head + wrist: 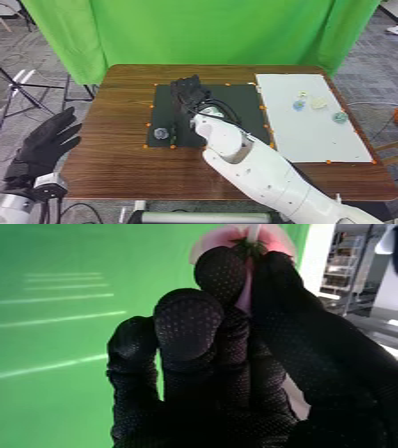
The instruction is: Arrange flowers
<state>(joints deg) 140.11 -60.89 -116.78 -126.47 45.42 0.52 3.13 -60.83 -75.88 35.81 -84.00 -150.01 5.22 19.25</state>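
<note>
Right wrist view: my right hand (pixel 188 326) pinches a pink flower (pixel 210 244) at its green base, fingers narrow, presumably to spare the petals. Flower and hand are above the dark mat's (pixel 244 102) far left part. My left hand (pixel 40 145), fingers loosely straight, is beside the counter (pixel 107 155).

Black-gloved fingers (pixel 219 271) pinch a pink flower (pixel 209 246) before a green curtain (pixel 62 334).

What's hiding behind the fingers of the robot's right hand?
A pink flower peeks out past the fingertips of the right hand, with a bit of green on it. The black glove covers the rest, so I can't tell what else is there.
</note>
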